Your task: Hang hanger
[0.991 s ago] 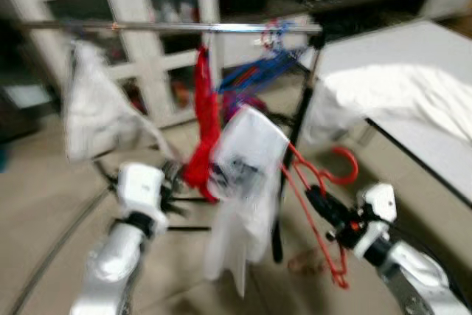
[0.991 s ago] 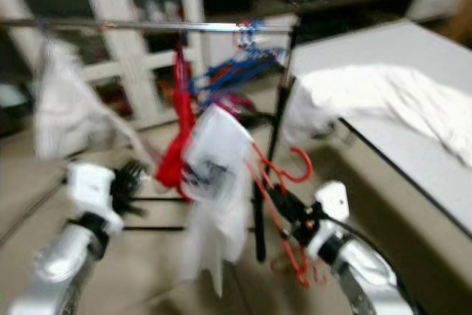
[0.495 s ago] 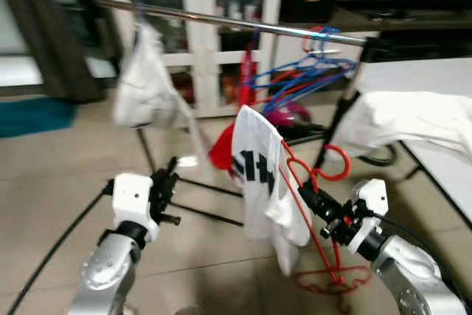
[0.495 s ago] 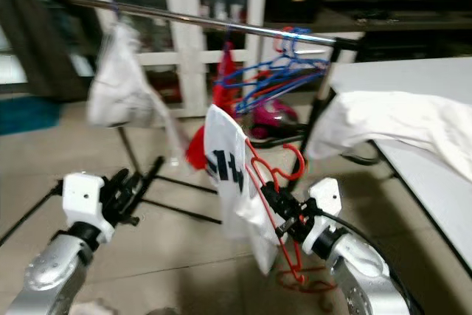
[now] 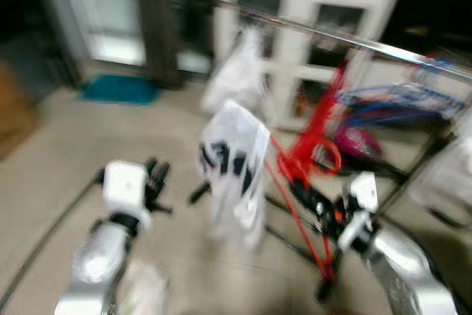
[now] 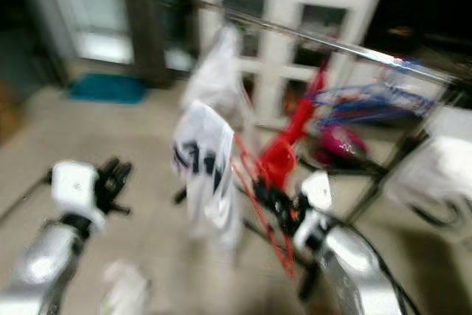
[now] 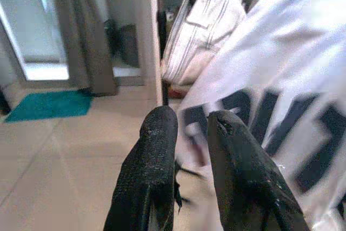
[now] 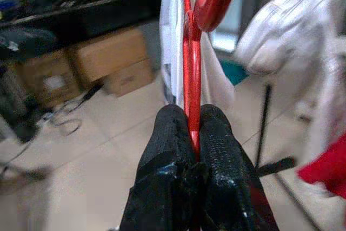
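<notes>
Gripping the red hanger carrying a white shirt, the right gripper has jaws clamped; the left gripper holds nothing, jaws slightly apart.

right gripper fingers clamped tight, left gripper fingers slightly parted, both arms held out in front.

Beige tiled floor. White glass-door cabinet behind a metal clothes rail. Teal mat beside dark curtain. Cardboard boxes along a wall.
</notes>
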`<state>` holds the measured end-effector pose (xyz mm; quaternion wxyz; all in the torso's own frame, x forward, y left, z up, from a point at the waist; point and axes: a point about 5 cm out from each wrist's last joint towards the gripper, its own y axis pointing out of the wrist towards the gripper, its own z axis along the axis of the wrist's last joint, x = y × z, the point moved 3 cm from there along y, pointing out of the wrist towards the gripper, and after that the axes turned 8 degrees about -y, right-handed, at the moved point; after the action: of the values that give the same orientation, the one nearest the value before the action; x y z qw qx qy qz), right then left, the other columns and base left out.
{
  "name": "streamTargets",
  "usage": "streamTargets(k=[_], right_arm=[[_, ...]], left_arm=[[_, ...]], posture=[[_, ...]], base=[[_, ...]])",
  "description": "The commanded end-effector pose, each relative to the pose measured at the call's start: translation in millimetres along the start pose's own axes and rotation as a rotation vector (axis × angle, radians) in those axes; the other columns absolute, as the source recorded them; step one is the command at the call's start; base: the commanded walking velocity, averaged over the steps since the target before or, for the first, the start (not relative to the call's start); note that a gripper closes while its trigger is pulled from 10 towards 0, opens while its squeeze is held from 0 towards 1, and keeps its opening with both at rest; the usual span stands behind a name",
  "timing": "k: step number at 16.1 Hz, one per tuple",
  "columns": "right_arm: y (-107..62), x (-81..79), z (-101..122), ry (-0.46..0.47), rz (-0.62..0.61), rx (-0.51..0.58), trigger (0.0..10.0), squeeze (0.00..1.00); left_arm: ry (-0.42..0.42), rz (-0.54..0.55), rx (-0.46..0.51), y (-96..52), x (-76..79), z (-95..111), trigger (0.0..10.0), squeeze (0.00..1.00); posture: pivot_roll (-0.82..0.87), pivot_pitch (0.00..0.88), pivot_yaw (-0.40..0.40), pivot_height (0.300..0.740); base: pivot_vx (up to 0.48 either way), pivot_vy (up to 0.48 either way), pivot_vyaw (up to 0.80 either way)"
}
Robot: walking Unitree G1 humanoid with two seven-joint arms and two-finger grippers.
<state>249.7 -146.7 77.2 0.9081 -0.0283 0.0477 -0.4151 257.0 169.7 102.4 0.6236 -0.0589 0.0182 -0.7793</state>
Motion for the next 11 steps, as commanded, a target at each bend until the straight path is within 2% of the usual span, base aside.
streamTargets(k=[1,2,3,4,6,8,9,10,11], right_arm=[[1.5,3.9,11,-0.027,-0.005,0.046,10.0,0.00],[1.6,4.4,11,-0.029,-0.006,0.046,10.0,0.00],[2.1,7.5,13,-0.035,-0.010,0.049,10.0,0.00],[2.6,9.0,14,-0.038,-0.012,0.052,10.0,0.00],[4.0,10.8,16,-0.043,-0.011,0.058,10.0,0.00],[5.8,12.1,20,-0.056,-0.006,0.067,10.0,0.00],[7.8,15.6,23,0.007,-0.022,0.088,10.0,0.00],[8.4,17.1,24,0.029,-0.029,0.097,10.0,0.00],[10.6,19.3,26,0.004,-0.034,0.092,10.0,0.00]], left_arm=[[0.015,0.001,0.005,2.1,-3.2,3,10.0,0.00],[0.013,0.001,0.005,2.2,-3.3,3,10.0,0.00],[0.076,-0.005,0.019,3.4,-3.7,6,10.0,0.00],[0.096,-0.012,0.012,4.1,-3.4,7,10.0,0.00],[0.047,-0.005,0.016,5.0,-6.4,9,10.0,0.00],[0.101,-0.040,0.038,2.6,-8.1,16,10.0,0.00],[0.113,-0.050,0.052,1.6,-11.7,22,10.0,0.00],[0.108,-0.052,0.052,1.5,-12.8,23,10.0,0.00],[0.131,-0.060,0.053,1.3,-14.2,26,10.0,0.00]], posture=[[0.12,0.000,-0.029,0.740],[0.12,0.000,-0.029,0.740],[0.12,0.000,-0.030,0.740],[0.12,0.000,-0.031,0.740],[0.12,0.000,-0.036,0.740],[0.13,0.000,-0.044,0.740],[0.13,0.000,-0.052,0.740],[0.13,0.000,-0.052,0.740],[0.13,0.000,-0.057,0.740]], base=[[0.000,0.480,0.79],[0.000,0.480,0.79],[0.000,0.000,0.79],[0.000,-0.319,0.79],[0.000,-0.156,0.79],[0.000,0.000,0.78],[0.000,0.000,0.00],[0.000,0.000,0.00],[0.000,0.000,0.00]])
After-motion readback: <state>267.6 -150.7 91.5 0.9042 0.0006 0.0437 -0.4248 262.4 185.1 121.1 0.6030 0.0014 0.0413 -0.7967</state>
